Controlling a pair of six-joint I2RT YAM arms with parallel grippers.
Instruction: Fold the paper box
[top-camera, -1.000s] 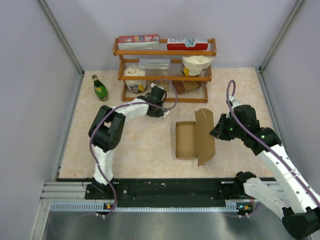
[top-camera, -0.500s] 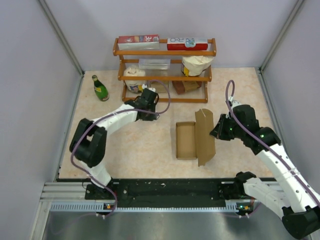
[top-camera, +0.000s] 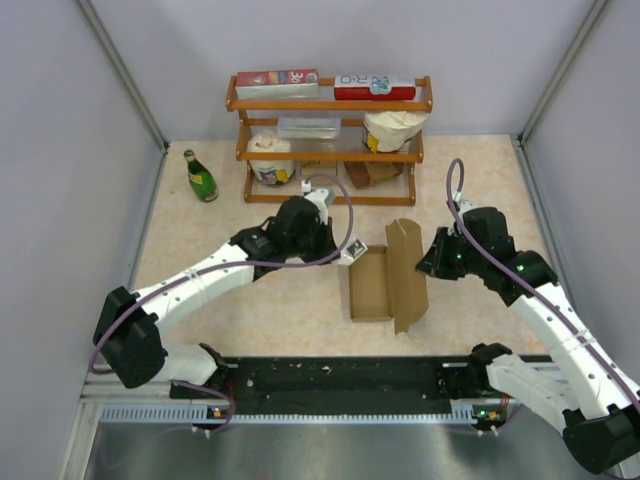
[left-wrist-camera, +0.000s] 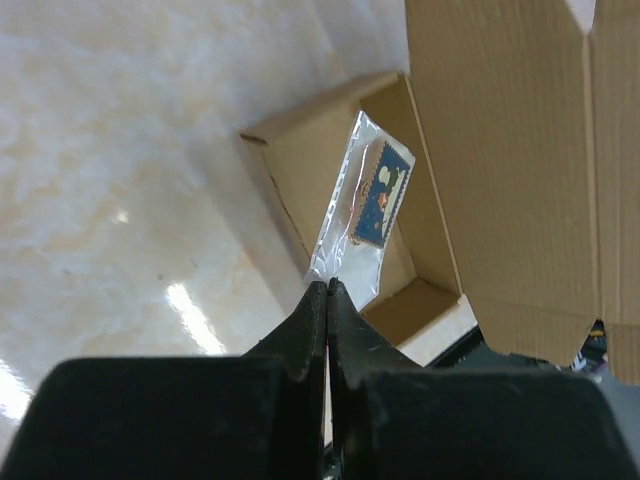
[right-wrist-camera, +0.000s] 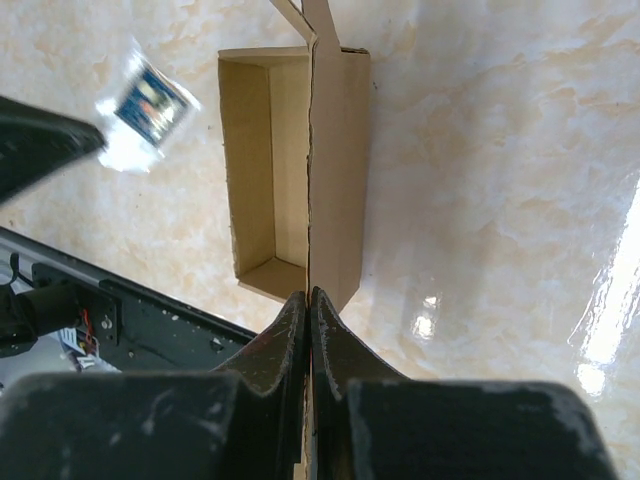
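Note:
The paper box (top-camera: 368, 285) lies open as a shallow brown tray right of the table's middle, its lid (top-camera: 407, 270) standing up along the right side. My right gripper (top-camera: 429, 262) is shut on the lid's thin edge; in the right wrist view its tips (right-wrist-camera: 308, 296) pinch the upright lid (right-wrist-camera: 338, 170). My left gripper (top-camera: 342, 254) hangs at the tray's far left corner, shut on a clear plastic packet (left-wrist-camera: 365, 205) with a small blue card inside. The packet (right-wrist-camera: 145, 110) hangs above the table just left of the tray (right-wrist-camera: 250, 170).
A wooden shelf (top-camera: 330, 105) at the back carries red-and-white cartons, white tubs and small brown blocks. A green bottle (top-camera: 200, 175) stands at the back left. The black rail (top-camera: 350, 380) runs along the near edge. Grey walls close both sides.
My left arm has swung from the shelf over to the tray's far left corner, bringing the packet along. My right gripper still holds the lid, shifted slightly left.

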